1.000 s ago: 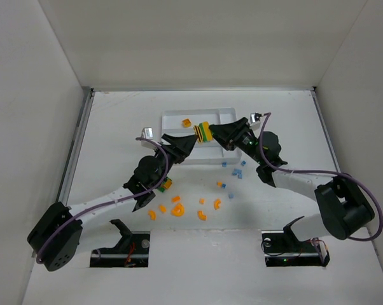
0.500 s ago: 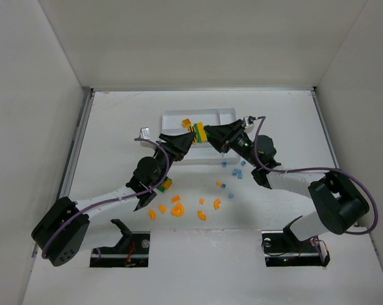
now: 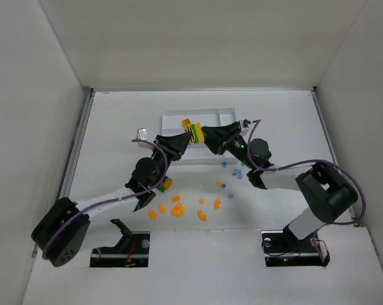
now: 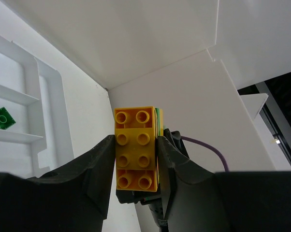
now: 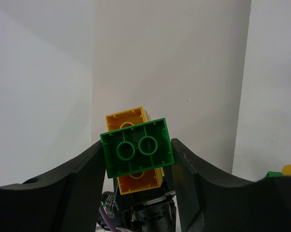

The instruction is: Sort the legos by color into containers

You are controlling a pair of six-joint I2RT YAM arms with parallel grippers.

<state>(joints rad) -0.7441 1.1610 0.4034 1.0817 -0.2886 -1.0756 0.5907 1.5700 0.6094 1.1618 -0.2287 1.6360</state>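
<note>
Top external view showed the white table [image 3: 115,127] with the compartment tray [image 3: 172,115] at its far middle and both arms reaching in to meet just above the tray's near half. The left gripper [image 4: 136,162] had its fingers pinched on the long sides of a yellow brick [image 4: 136,145], studs facing its own camera. The right gripper [image 5: 137,154] had its fingers clamped on a green brick [image 5: 137,146] pressed against that yellow one. The two colours were locked into one stack, so each arm apparently took one colour to pull them apart over the tray before dropping them into separate slots. A spare green piece [image 4: 1,119] already lay in one slot. Nearer the bases, orange curved bits [image 3: 177,208] and pale blue pieces [image 3: 237,171] lay loose and unsorted on the table. Against a second earlier, the shared stack had drifted leftward across the tray, the right arm stretching after it and the left barely moving. The bricks were still joined, and the loose pieces had not moved.
</note>
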